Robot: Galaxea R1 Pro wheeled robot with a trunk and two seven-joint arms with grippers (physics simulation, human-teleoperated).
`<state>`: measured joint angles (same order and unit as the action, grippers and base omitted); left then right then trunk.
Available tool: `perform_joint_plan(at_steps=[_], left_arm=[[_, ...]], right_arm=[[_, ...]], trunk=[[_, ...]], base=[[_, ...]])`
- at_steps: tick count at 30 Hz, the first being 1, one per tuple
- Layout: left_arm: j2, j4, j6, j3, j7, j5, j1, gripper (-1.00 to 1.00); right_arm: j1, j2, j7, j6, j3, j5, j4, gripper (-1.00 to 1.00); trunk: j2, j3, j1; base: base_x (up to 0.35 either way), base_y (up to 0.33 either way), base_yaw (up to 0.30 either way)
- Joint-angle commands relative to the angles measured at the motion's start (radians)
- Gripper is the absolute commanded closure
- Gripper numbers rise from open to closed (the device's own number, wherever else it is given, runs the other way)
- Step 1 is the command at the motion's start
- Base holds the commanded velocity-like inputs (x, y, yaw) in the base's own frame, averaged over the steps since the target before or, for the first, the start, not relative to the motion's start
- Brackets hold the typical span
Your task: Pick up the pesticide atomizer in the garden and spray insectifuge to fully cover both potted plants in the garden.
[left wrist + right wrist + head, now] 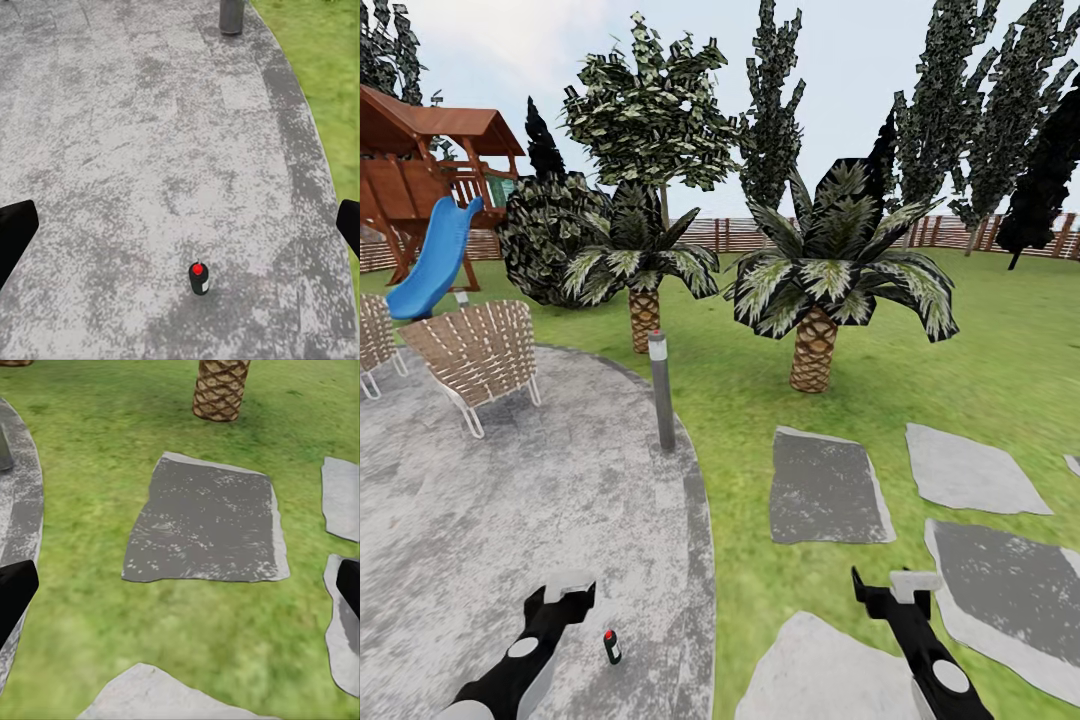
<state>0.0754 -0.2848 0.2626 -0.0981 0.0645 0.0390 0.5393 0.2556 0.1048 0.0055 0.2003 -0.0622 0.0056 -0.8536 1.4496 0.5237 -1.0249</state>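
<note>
Atomizer (612,647) just beside left pincer (560,597)

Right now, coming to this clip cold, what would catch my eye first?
Two squat palm trees, the nearer one standing on the lawn ahead, with a wooden play tower and its blue slide far left behind wicker chairs. Close in, the small dark pesticide atomizer with its red tip stands upright on the grey stone patio, just beside the open left gripper. The right gripper hangs open over grass and stepping stones.
</note>
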Motion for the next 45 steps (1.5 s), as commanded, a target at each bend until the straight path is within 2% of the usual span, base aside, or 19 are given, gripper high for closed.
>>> perform_joint_plan(at_steps=[1,9,15,21,27,32,37,45], left_arm=[[-0.001,0.001,0.004,-0.003,0.002,0.004,0.001,-1.0],[-0.003,0.001,0.004,-0.004,0.001,0.004,0.001,-1.0],[-0.001,0.001,0.012,-0.004,0.0,0.003,0.001,-1.0],[0.002,0.001,0.059,-0.004,-0.002,0.002,-0.001,-1.0],[-0.004,0.0,0.07,-0.004,-0.08,0.001,-0.012,-1.0],[-0.005,0.001,0.077,-0.005,-0.094,0.002,-0.013,-1.0],[0.001,0.035,0.143,-0.004,-0.095,0.005,-0.014,-1.0],[0.005,0.045,0.154,-0.002,-0.095,0.008,-0.015,-1.0]], right_arm=[[0.001,0.002,0.0,0.002,-0.001,0.001,0.002,-1.0],[0.001,0.034,-0.001,0.005,-0.001,-0.001,0.0,-1.0],[0.001,0.038,-0.001,0.005,0.001,-0.001,0.0,-1.0],[0.001,0.038,-0.001,0.005,0.001,-0.002,-0.001,-1.0],[0.001,0.038,-0.001,0.005,0.001,-0.003,-0.001,-1.0],[0.001,0.037,-0.002,0.005,0.001,-0.005,0.0,-1.0],[0.001,0.036,-0.002,0.005,0.0,-0.006,-0.001,-1.0],[0.001,0.036,-0.004,0.004,-0.001,-0.006,-0.002,-1.0]], trunk=[[0.0,0.001,0.0],[0.0,0.001,0.0],[0.0,0.001,0.0],[0.0,0.001,0.0],[0.0,0.001,0.0],[0.035,0.017,-0.019],[0.07,0.037,-0.038],[0.126,0.075,-0.069]], base=[[0.195,-0.103,0.0],[0.242,-0.146,0.0],[0.112,-0.066,0.0],[0.009,-0.005,0.0],[0.0,0.0,0.0],[0.0,0.0,0.0],[0.0,0.0,0.0],[0.0,0.0,0.0]])
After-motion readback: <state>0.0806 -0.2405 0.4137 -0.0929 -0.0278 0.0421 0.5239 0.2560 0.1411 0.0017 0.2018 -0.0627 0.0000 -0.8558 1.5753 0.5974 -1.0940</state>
